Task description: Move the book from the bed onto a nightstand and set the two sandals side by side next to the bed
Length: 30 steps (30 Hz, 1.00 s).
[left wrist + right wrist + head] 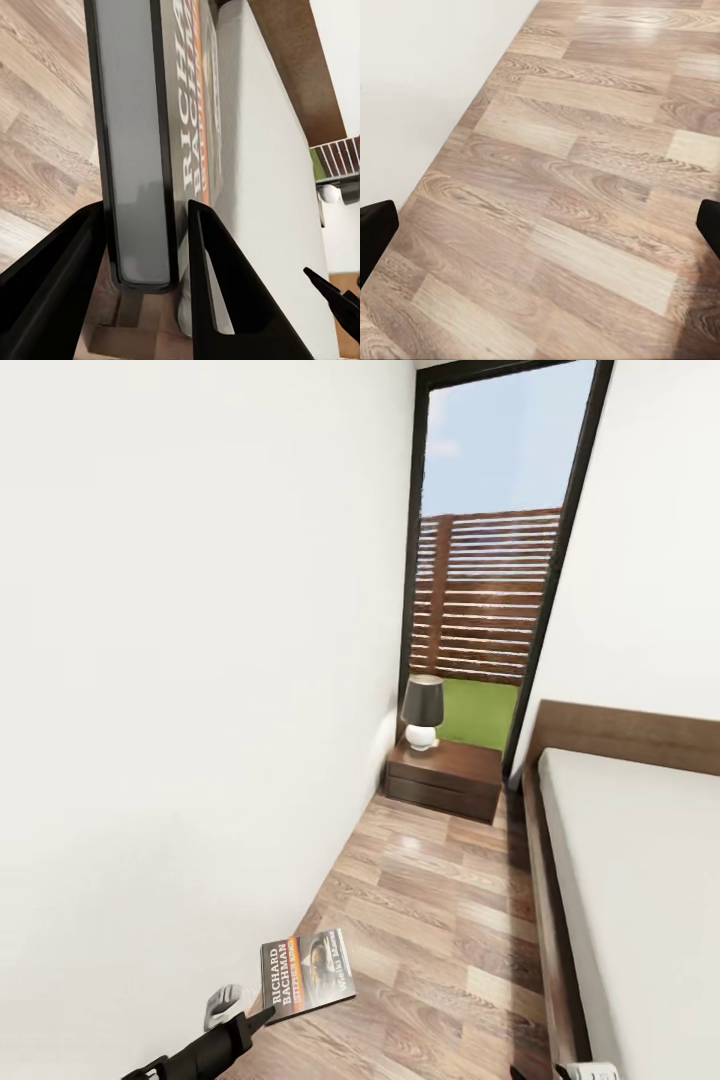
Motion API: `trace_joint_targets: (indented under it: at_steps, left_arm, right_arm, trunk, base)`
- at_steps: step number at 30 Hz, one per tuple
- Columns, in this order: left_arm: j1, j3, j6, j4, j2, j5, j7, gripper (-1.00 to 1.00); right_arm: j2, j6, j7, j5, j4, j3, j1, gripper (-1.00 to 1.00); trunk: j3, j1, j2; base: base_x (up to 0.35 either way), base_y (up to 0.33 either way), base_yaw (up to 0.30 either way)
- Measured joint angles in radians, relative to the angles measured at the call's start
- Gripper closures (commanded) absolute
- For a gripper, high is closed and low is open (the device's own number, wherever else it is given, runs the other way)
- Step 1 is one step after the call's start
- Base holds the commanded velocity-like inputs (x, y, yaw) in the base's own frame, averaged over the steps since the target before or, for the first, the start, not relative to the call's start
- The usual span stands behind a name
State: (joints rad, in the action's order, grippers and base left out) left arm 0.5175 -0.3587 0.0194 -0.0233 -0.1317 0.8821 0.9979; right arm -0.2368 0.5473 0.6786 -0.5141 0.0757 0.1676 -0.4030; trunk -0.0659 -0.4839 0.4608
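My left gripper is shut on the book, which hangs low over the floor with its striped cover and white lettering facing up. In the left wrist view the book's grey page edge stands clamped between the two black fingers. The nightstand stands at the far end of the aisle, next to the bed's headboard. Along the right lies the bed with its off-white mattress. My right gripper is open over bare floor planks. The blue sandals are out of view.
A grey-shaded lamp on a white base takes up the left part of the nightstand's top. A white wall closes the aisle's left side. Behind the nightstand rises a tall dark-framed window. The wood-plank floor runs between wall and bed.
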Motion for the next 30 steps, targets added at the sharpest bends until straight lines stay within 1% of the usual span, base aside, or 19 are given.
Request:
trace_joint_targets:
  at_steps: [3, 10, 21, 30]
  left_arm:
    - [0.000, -0.002, 0.000, 0.000, 0.000, 0.000, -0.001, 1.00]
    - [0.000, -0.001, 0.000, 0.000, 0.000, 0.000, -0.001, 1.00]
    - [0.000, -0.002, 0.000, 0.000, 0.001, 0.000, -0.001, 1.00]
    - [0.000, -0.002, 0.000, 0.000, 0.000, 0.000, -0.001, 1.00]
  right_arm:
    - [0.000, 0.000, 0.001, 0.000, 0.000, 0.000, 0.000, -1.00]
    - [0.000, 0.000, 0.002, 0.000, 0.000, 0.000, 0.000, -1.00]
    - [0.000, 0.000, 0.003, 0.000, 0.000, 0.000, 0.000, -1.00]
    - [0.000, 0.000, 0.001, 0.000, 0.000, 0.000, 0.000, -1.00]
  trunk:
    - [0.000, 0.000, 0.000]
    - [0.000, 0.001, 0.000]
    - [0.000, 0.000, 0.000]
    - [0.000, 0.001, 0.000]
  base:
    - [0.177, 0.000, 0.024]
    - [0.294, 0.000, 0.003]
    - [0.065, 0.000, 0.000]
    - [0.291, 0.000, 0.000]
